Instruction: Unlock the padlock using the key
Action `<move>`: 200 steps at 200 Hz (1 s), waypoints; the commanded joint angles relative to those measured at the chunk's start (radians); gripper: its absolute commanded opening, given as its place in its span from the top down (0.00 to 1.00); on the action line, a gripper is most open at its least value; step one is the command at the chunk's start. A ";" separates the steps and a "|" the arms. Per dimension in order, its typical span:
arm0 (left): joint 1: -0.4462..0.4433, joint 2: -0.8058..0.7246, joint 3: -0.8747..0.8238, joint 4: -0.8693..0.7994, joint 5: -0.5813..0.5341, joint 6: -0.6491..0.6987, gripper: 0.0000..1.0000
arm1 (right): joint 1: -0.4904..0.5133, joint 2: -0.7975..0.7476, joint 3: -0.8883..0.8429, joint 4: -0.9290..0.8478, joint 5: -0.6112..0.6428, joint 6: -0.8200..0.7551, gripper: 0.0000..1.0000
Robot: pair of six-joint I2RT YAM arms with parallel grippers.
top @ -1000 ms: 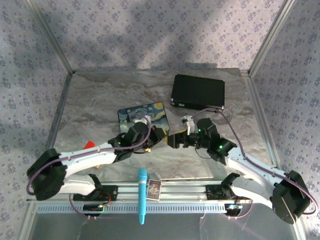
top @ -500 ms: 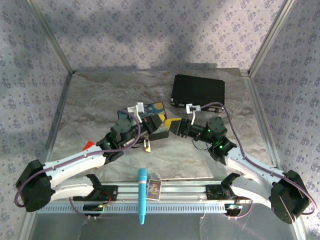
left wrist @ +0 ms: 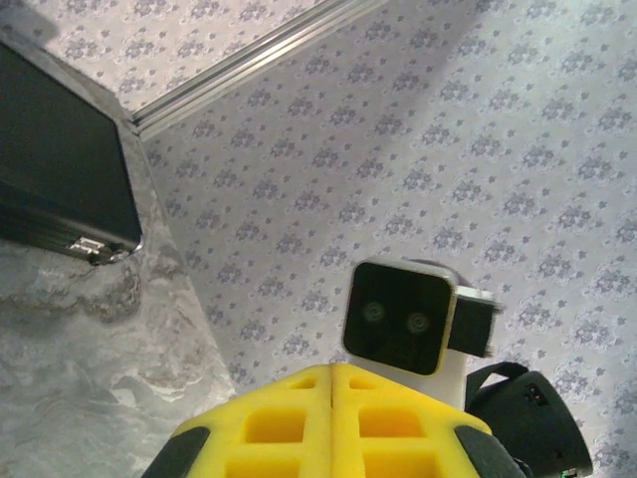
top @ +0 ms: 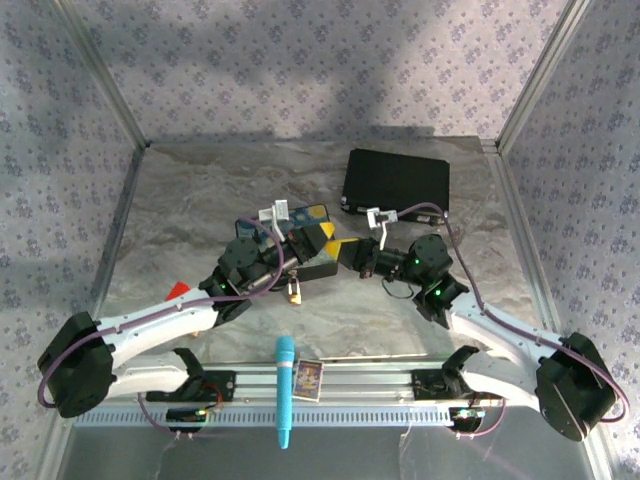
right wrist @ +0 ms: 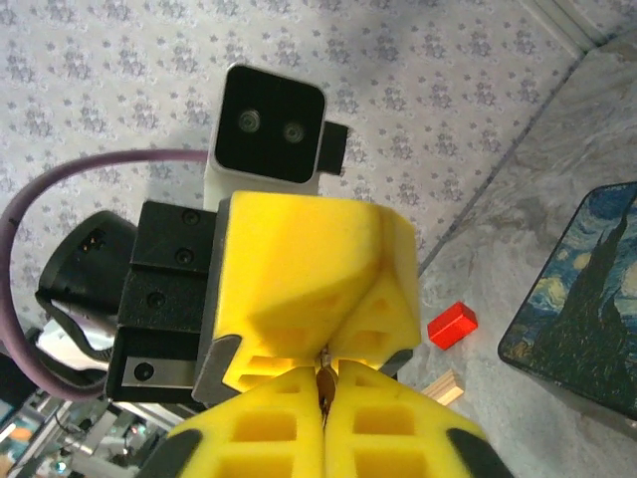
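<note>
The right tool (top: 346, 251), gaping a second ago, is now shut (its tips meet the left tool (top: 322, 239)). The left tool sits farther toward 1 o'clock, the right farther toward 12, by the painted box (top: 304, 213).

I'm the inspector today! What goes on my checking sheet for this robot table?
Surface: grey marbled table, nothing spilled.
Job's things: padlock on the table beside the left arm, away from both fingertips; key too tiny to make out.
Clutter: black case, starry painted box, red block, teal pen, small card.
Grippers: left gripper and right gripper both shut, tips meeting.
Cables: purple cable looping behind the left wrist.
Surroundings: flowery walls, metal frame.
</note>
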 commanded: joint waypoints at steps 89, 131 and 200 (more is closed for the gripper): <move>0.003 -0.116 0.017 -0.371 -0.206 0.019 0.10 | -0.004 -0.034 0.011 -0.090 0.037 -0.070 1.00; 0.003 -0.190 0.070 -0.755 -0.332 0.092 0.10 | -0.007 -0.028 0.015 -0.279 0.100 -0.155 1.00; -0.017 -0.087 0.070 -1.052 -0.337 0.242 0.33 | 0.021 0.037 0.005 -0.514 0.228 -0.285 1.00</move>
